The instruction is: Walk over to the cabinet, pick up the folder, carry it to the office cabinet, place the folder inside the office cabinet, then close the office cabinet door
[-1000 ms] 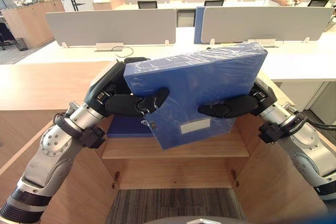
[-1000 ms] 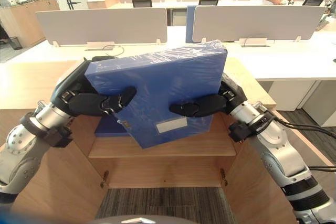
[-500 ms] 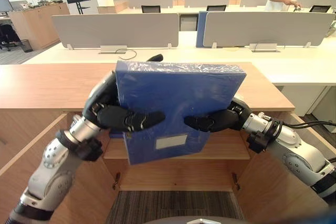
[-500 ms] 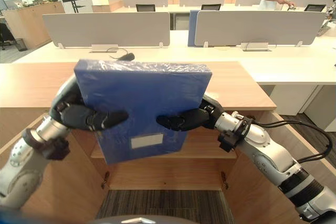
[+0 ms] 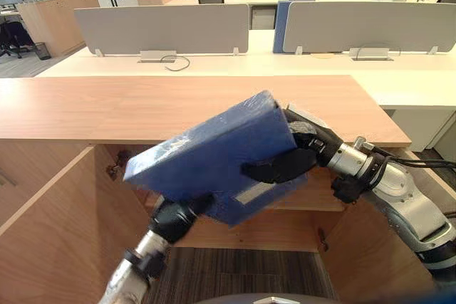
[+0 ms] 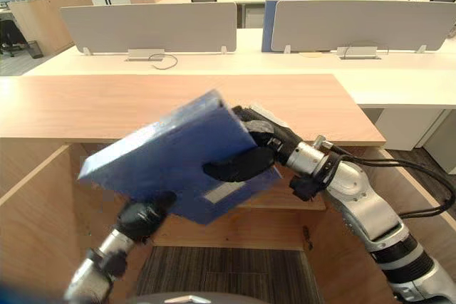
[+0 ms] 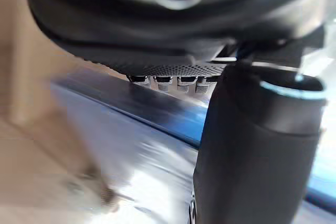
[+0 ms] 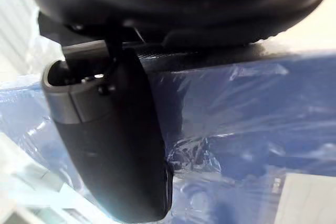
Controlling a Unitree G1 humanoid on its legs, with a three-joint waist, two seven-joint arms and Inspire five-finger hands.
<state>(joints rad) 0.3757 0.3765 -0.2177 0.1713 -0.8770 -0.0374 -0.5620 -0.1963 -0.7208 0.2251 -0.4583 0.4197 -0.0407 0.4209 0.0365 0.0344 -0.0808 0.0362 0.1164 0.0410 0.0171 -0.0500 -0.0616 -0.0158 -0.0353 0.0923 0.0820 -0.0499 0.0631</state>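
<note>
Slanting folder [image 5: 214, 154], seemingly between robot hands [image 5: 281, 165] [image 5: 174, 217]

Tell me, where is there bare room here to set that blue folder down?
The wooden cabinet top is bare from its front edge back to the white desk. Under the shelf, the lower compartment looks bare where it shows. Crowded: the cabinet's opening, where the tilted folder, left hand and right hand hide most of the shelf.

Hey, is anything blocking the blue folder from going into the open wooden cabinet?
Nothing visible does. The blue plastic-wrapped folder, gripped by the right hand, tilts before the open wooden cabinet, though it hides most of the shelf.
</note>
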